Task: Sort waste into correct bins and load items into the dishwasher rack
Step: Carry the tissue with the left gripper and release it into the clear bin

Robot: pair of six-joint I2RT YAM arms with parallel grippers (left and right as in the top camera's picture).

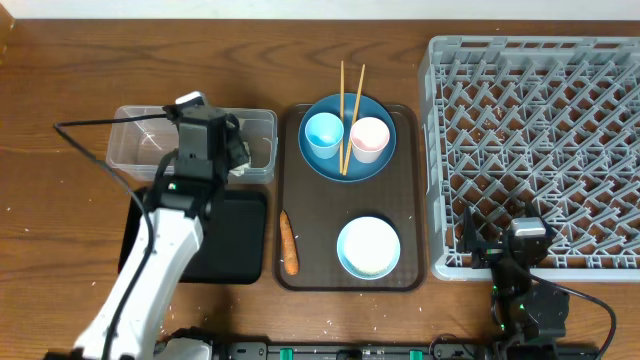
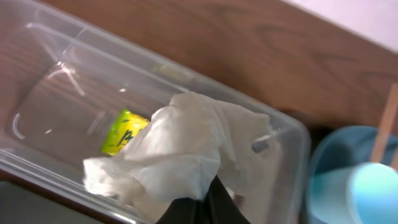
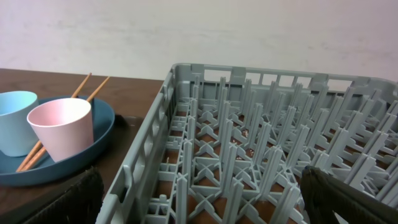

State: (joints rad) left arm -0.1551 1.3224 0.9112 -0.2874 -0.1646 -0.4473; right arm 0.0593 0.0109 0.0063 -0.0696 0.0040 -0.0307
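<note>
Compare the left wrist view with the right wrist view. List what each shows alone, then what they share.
Left wrist only: the clear tub, a yellow-green wrapper lying inside it, and the crumpled white tissue pinched in the shut left tool over the tub.
Right wrist only: the grey dishwasher rack, the pale pink cup, and the open right tool.
Both: the light blue cup on the dark blue plate, a chopstick and the brown table.
</note>
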